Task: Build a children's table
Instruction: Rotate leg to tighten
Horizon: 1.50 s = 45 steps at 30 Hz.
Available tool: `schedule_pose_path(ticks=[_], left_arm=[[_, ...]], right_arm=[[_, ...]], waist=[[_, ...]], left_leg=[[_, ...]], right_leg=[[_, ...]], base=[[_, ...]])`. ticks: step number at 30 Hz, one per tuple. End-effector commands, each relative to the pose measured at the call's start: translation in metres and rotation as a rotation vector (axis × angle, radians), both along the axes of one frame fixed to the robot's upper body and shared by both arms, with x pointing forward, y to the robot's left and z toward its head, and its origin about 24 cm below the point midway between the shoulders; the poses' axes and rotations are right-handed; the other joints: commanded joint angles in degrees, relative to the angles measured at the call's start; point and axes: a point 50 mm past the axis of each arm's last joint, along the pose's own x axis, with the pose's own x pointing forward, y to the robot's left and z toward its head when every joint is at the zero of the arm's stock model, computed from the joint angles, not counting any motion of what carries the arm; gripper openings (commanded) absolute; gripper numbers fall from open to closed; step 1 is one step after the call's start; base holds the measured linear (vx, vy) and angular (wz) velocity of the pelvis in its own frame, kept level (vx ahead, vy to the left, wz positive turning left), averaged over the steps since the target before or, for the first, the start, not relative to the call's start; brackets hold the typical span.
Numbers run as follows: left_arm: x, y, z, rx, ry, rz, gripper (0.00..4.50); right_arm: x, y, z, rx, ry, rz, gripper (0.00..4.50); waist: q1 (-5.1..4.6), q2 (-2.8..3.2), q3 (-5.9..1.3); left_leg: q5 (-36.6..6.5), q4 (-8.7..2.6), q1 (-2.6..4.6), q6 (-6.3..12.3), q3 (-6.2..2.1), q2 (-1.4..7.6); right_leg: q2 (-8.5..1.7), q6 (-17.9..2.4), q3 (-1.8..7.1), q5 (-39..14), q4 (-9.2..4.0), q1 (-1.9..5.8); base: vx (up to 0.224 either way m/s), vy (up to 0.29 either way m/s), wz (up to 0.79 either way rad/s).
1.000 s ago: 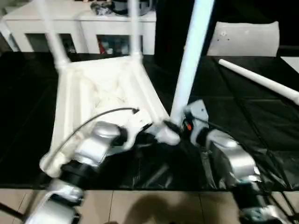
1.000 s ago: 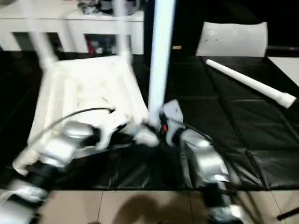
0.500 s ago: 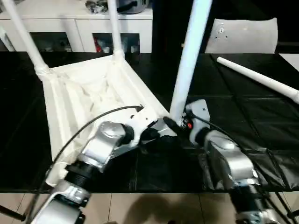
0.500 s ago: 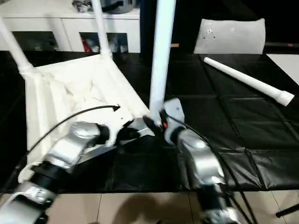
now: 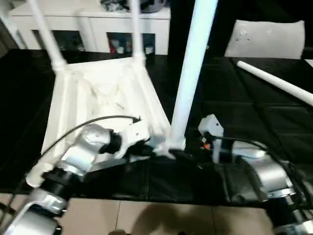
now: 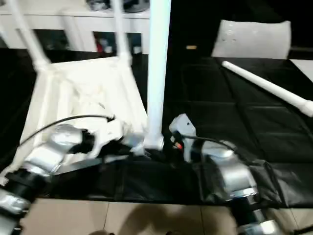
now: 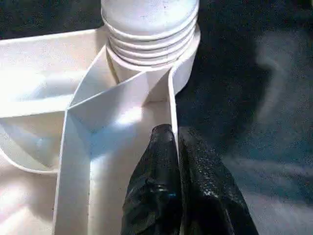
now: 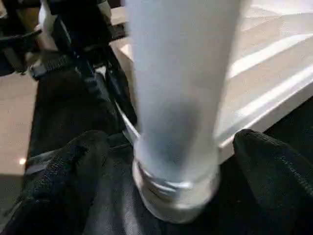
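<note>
White plastic, the tabletop (image 5: 100, 105) lies upside down on a black quilted mat (image 5: 254, 112), ribbed underside up, one corner toward the robot. Three legs stand screwed into its corner sockets, long axes running nearly straight up: the near leg (image 5: 188, 73) rises from the near right corner, and two far legs (image 5: 46, 34) (image 5: 137, 29) rise from the corners away from it. A fourth leg (image 5: 276, 83) lies flat on the mat well to the right of the tabletop, its long axis slanting across the mat. The left gripper (image 7: 173, 147) is clenched on the tabletop's thin rim just beside the near leg's threaded base. The right gripper (image 8: 171, 147) is released, its fingers (image 8: 274, 166) spread wide to either side of the near leg. Beyond the tabletop stands a white cabinet (image 5: 93, 22); pale floor tiles (image 5: 146, 218) border the mat's near edge. No readable writing shows.
</note>
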Motion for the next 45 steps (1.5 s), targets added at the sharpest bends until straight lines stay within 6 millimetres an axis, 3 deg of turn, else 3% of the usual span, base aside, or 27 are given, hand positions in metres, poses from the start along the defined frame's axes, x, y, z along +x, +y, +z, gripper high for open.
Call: schedule_pose_path(ticks=[1, 12, 17, 24, 25, 31, 34, 39, 42, 45], left_arm=[[-0.005, -0.01, 0.009, 0.008, 0.004, -0.169, 0.0], [-0.012, -0.011, 0.009, 0.046, 0.045, -0.307, 0.0], [-0.011, -0.012, 0.008, 0.051, 0.039, -0.315, 0.0], [-0.007, -0.01, 0.007, 0.06, 0.026, -0.295, 0.0], [-0.007, -0.01, 0.007, 0.06, 0.026, -0.295, 0.0], [-0.006, -0.011, 0.007, 0.059, 0.024, -0.297, 0.0], [-0.005, -0.011, 0.007, 0.059, 0.021, -0.294, 0.0], [-0.003, -0.011, 0.006, 0.043, 0.02, -0.248, 0.0], [0.008, -0.021, 0.009, -0.047, 0.0, -0.045, 0.0], [0.015, -0.033, 0.012, -0.132, 0.002, 0.101, 0.0]], right_arm=[[0.001, 0.003, 0.007, -0.013, -0.012, 0.106, 4.47], [0.002, 0.01, 0.001, -0.114, -0.032, 0.255, 4.47], [-0.001, 0.011, -0.001, -0.122, -0.018, 0.31, 4.1], [-0.008, 0.012, -0.004, -0.126, 0.001, 0.359, 3.53], [-0.009, 0.011, -0.005, -0.127, 0.005, 0.364, 3.28], [-0.01, 0.011, -0.009, -0.136, 0.014, 0.36, 2.86], [-0.01, 0.013, -0.01, -0.117, 0.039, 0.35, 2.72], [-0.011, 0.016, -0.012, -0.085, 0.06, 0.338, 2.67], [-0.014, 0.029, -0.02, -0.024, 0.083, 0.222, 2.66], [-0.01, 0.039, -0.028, -0.014, 0.076, 0.091, 2.66]], waist=[[0.01, -0.26, -3.36], [1.23, -0.45, -3.46], [1.32, -0.61, -3.43], [1.44, -0.47, -3.4], [1.42, -0.38, -3.46], [1.5, -0.47, -3.55], [1.54, -0.57, -3.46], [1.49, -0.61, -3.39], [1.46, -0.54, -3.11], [0.95, -0.57, -3.0]], left_leg=[[-12.86, -3.45, 0.24, 2.92, 0.12, 1.73], [-11.77, -3.35, 0.31, 2.54, 0.29, 1.91], [-11.74, -3.3, 0.21, 2.69, 0.3, 1.82], [-12.46, -3.33, 0.29, 2.54, 0.26, 1.84], [-12.7, -3.32, 0.33, 2.35, 0.25, 1.86], [-11.85, -3.22, 0.29, 2.59, 0.29, 1.86], [-11.96, -3.22, 0.25, 2.73, 0.32, 1.77], [-12.64, -3.32, 0.39, 2.4, 0.26, 1.87], [-14.21, -3.45, 0.69, 1.87, 0.28, 1.87], [-15.11, -3.64, 0.47, 0.72, 0.1, 1.61]], right_leg=[[-4.05, -9.86, 2.61, -17.03, -4.24, 3.25], [-4.2, -10.1, 2.71, -15.78, -3.89, 3.12], [-4.14, -9.24, 2.67, -17.31, -4.04, 3.18], [-4.05, -9.19, 2.6, -17.96, -4.14, 3.14], [-4.06, -9.31, 2.65, -17.76, -4.13, 3.15], [-4.06, -10.07, 2.67, -15.56, -3.87, 3.25], [-4.09, -9.48, 2.62, -17.23, -4.04, 3.25], [-4.12, -9.19, 2.66, -18.56, -4.13, 3.15], [-4.17, -8.85, 2.67, -21.14, -4.49, 2.89], [-4.17, -7.41, 2.45, -24.73, -4.77, 3.12]], base=[[0.0, 0.0, 0.0], [0.0, 0.0, 0.0], [0.0, 0.0, 0.0], [0.0, 0.0, 0.0], [0.0, 0.0, 0.0], [0.0, 0.0, 0.0], [0.0, 0.0, 0.0], [0.0, 0.0, 0.0], [0.0, 0.0, 0.0], [0.0, 0.0, 0.0]])
